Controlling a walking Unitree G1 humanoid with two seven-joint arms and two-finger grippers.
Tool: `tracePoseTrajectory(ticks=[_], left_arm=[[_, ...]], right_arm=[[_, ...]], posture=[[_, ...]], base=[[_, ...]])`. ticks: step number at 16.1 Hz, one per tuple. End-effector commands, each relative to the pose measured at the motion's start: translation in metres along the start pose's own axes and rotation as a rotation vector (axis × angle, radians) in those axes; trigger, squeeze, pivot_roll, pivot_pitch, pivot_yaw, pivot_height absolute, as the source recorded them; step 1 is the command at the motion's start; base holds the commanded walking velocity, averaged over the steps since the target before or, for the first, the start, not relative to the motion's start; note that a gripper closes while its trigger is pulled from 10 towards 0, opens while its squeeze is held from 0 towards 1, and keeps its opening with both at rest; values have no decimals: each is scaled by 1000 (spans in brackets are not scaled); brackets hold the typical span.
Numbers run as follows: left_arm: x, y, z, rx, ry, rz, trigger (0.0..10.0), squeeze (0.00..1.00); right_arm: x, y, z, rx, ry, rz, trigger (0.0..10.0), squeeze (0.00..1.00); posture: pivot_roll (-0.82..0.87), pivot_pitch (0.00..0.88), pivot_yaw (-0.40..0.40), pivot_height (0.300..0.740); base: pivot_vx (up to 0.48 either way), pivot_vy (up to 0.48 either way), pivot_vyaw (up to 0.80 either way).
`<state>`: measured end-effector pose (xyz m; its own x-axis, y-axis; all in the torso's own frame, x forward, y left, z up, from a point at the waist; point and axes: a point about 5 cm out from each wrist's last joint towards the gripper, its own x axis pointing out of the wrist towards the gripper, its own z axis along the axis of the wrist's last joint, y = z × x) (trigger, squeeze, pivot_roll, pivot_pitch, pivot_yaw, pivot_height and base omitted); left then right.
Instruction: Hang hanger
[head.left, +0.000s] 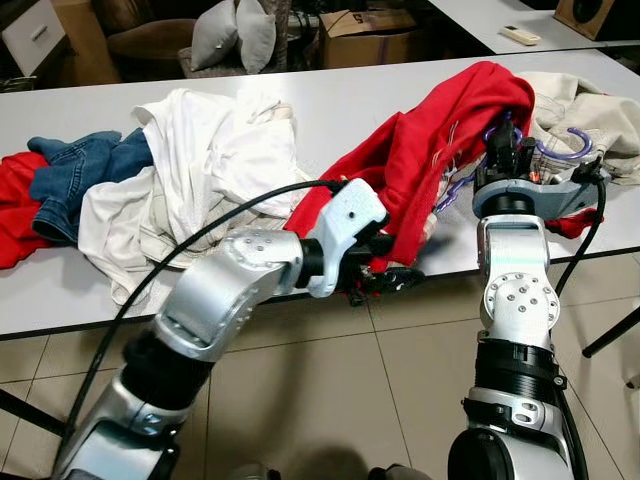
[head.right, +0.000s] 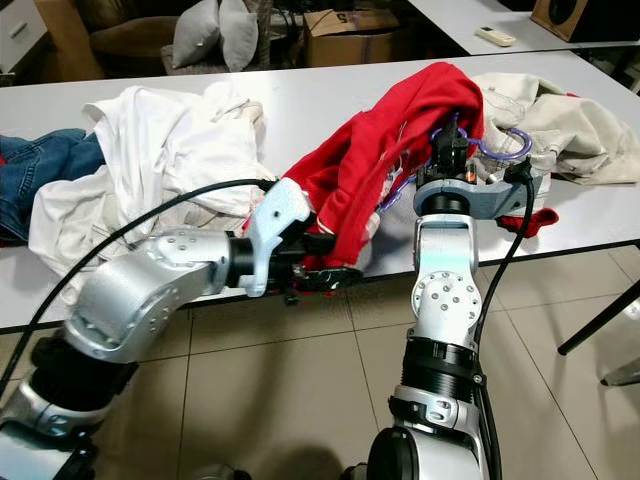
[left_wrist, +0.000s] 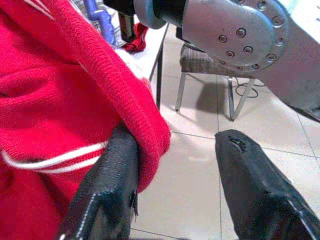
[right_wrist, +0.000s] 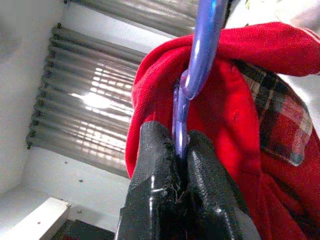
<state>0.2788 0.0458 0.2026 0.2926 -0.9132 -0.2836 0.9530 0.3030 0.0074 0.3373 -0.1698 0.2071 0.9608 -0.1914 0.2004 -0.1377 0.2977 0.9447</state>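
Gripping a purple hanger (right_wrist: 192, 70) above the white table (head.left: 330, 100), the right gripper (right_wrist: 181, 150) has its fingers clamped tight on the plastic. A red sweater (head.left: 440, 140) drapes over the hanger. The left gripper (left_wrist: 175, 185), fingers apart, touches the sweater's hem at the table edge.

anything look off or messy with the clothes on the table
Yes. The red sweater is bunched on the purple hanger that the right gripper pinches, with its hem spilling over the table edge beside the open left gripper. White garments and jeans lie heaped.
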Motion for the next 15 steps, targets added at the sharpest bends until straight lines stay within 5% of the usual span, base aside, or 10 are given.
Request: tracePoseTrajectory(ticks=[1, 5, 9, 11, 13, 14, 15], left_arm=[[-6, 3, -4, -12, 10, 22, 10000, 1000], [-22, -1, 11, 129, -146, 0, 10000, 1000], [-45, 7, 10, -8, -272, 63, 10000, 1000], [-57, 16, 2, -107, -322, 175, 10000, 0], [-64, 27, -7, -151, -321, 316, 10000, 0], [-79, 43, -30, -217, -275, 551, 10000, 0], [-87, 46, -42, -221, -243, 636, 10000, 0]], right_arm=[[4, 15, 7, -13, -29, 72, 10000, 0], [-1, 13, 9, -95, -28, 76, 10000, 0], [-10, 3, 17, -145, -22, 64, 10000, 0], [-17, 5, 19, -183, -9, 88, 10000, 0], [-20, 6, 19, -184, 3, 94, 10000, 0], [-28, 9, 20, -224, 40, 113, 10000, 0], [-35, 10, 20, -250, 64, 129, 10000, 0]], posture=[[-71, 4, 27, 740], [-72, 3, 25, 740], [-68, 0, 31, 740], [-67, 0, 40, 740], [-66, 0, 41, 740], [-61, 3, 46, 740], [-60, 7, 46, 740]], base=[[0, 0, 0], [0, 0, 0], [0, 0, 0], [0, 0, 0], [0, 0, 0], [0, 0, 0], [0, 0, 0]])
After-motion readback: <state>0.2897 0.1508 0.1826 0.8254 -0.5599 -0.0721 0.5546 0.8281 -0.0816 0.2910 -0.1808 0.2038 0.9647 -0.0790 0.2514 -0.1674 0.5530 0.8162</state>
